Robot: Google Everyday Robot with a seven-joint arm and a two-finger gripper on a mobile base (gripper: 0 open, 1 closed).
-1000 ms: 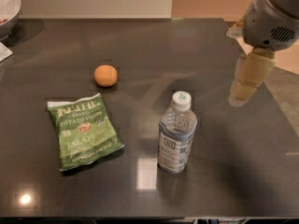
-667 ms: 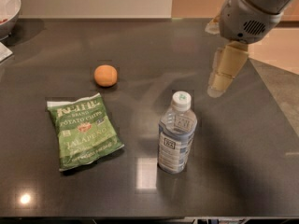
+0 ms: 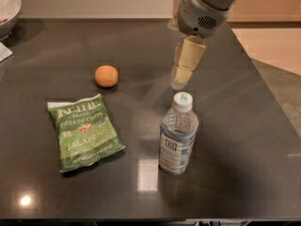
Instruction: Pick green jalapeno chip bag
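The green jalapeno chip bag (image 3: 84,133) lies flat on the dark table (image 3: 235,126) at the front left, its white lettering facing up. My gripper (image 3: 181,79) hangs from the grey arm at the upper middle, its cream fingers pointing down above the table. It is well to the right of the bag and a little behind the water bottle. It holds nothing.
An upright water bottle (image 3: 178,134) with a white cap stands right of the bag. An orange (image 3: 106,76) lies behind the bag. A white bowl (image 3: 8,8) sits at the far left corner. The table's right edge runs diagonally beside the floor.
My gripper and arm have moved left across the table, from near the right edge to a spot just behind the water bottle. The bag, bottle and orange have not moved.
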